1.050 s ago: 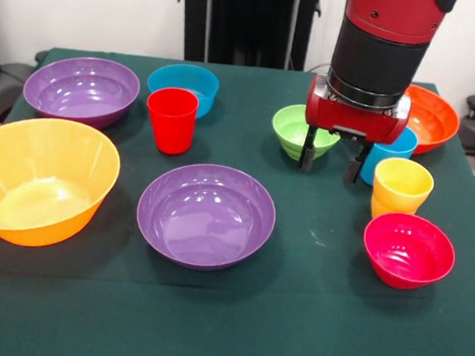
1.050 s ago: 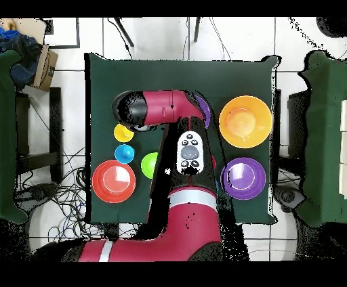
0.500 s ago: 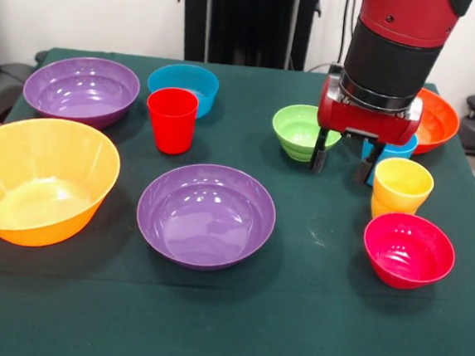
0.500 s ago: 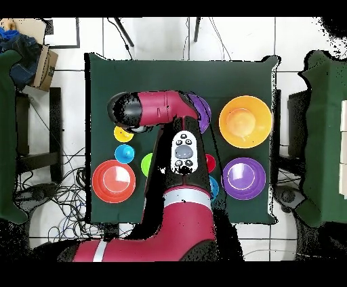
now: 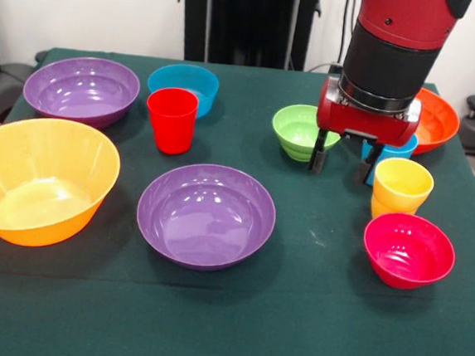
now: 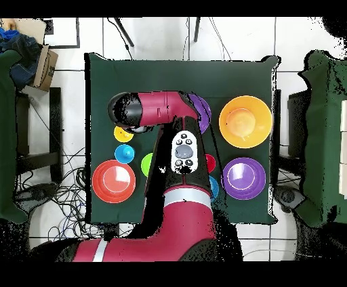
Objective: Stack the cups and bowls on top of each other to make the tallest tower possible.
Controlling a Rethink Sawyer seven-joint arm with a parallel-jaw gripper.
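Front view, right of centre: the gripper (image 5: 339, 164) hangs from the red and black arm (image 5: 390, 50) with its 2 dark fingers (image 5: 316, 158) spread apart and nothing between them, tips well above the green tablecloth (image 5: 224, 327). The green bowl (image 5: 300, 131) sits just left of the gripper, partly covered by its red body. The light blue cup (image 5: 392, 152) stands just behind the right finger, largely hidden. The yellow cup (image 5: 400, 188) stands just right of the gripper, upright, and the magenta-pink bowl (image 5: 408, 249) lies just below that cup. The orange bowl (image 5: 432, 118) sits at the upper right, partly behind the arm. Frame centre holds 1 purple bowl (image 5: 206, 214); the red cup (image 5: 171, 120) stands above and left of it, with the blue bowl (image 5: 184, 85) just behind. A second purple bowl (image 5: 81, 89) occupies the upper left, and the yellow-orange bowl (image 5: 38, 179) the left edge. In the overhead view the arm covers most of the middle cluster.
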